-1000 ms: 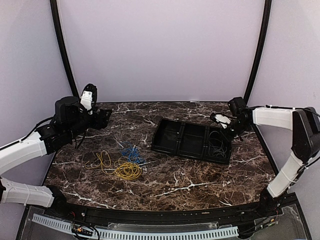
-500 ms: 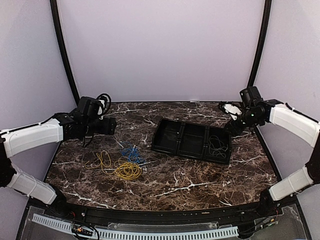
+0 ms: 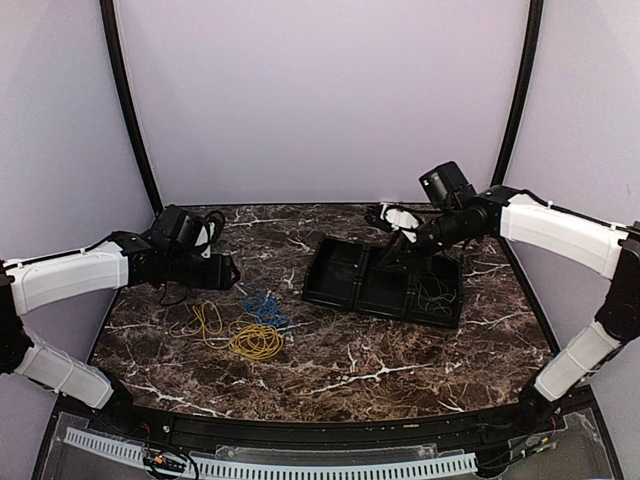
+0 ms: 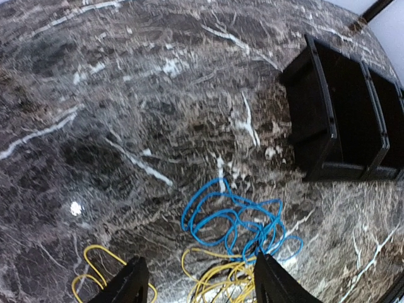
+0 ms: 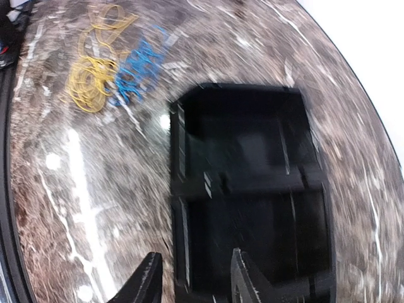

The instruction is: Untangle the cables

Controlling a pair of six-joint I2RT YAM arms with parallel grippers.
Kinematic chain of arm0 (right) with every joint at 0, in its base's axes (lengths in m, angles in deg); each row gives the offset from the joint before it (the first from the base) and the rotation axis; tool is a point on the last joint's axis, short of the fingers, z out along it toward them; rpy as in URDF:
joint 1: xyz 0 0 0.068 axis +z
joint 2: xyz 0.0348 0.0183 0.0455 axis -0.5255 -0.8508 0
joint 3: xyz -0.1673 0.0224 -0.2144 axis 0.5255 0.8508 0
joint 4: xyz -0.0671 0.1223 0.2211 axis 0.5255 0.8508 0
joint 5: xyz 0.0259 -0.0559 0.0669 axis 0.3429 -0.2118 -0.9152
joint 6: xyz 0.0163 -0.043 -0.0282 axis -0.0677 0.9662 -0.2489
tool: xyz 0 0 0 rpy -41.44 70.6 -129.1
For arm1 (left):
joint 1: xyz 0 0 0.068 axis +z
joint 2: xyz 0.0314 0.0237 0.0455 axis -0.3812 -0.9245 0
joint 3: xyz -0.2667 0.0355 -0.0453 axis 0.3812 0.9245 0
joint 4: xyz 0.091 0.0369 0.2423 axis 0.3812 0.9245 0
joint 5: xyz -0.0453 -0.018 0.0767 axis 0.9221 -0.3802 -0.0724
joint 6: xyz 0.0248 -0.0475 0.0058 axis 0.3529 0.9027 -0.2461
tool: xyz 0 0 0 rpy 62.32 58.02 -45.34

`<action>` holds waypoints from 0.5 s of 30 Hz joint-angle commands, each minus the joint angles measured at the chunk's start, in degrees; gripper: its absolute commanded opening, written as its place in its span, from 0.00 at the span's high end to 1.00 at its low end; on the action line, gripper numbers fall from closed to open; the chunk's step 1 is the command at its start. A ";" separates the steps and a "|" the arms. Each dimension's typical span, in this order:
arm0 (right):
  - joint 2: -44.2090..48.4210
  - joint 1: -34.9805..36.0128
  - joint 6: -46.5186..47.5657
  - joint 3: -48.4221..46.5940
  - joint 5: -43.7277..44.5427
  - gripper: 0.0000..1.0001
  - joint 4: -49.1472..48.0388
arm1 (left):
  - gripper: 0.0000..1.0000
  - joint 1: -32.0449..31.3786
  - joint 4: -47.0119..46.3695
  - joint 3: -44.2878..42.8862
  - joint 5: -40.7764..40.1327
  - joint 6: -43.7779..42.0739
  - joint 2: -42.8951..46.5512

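No text, label, brand, number or sign can be read in any view. The black plastic tray with three compartments point(image 3: 350, 302) and the dark brown, white-veined marble-patterned tabletop point(image 3: 400, 360) carry no legible marking (the right wrist view is too blurred to show fine print).

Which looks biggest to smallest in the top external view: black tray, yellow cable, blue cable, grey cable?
1. black tray
2. yellow cable
3. blue cable and grey cable: about alike. The grey one is faint against the tray, so I won't rank them.
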 commanded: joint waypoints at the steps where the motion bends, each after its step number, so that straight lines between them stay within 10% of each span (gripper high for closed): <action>1: -7.48 7.43 1.09 -7.75 -2.97 0.64 -1.83 | 0.41 0.28 -0.16 4.73 9.20 2.96 2.19; 15: -38.29 23.51 -6.57 -30.04 -4.08 0.72 -0.43 | 0.40 0.19 -1.85 14.59 12.00 6.20 7.86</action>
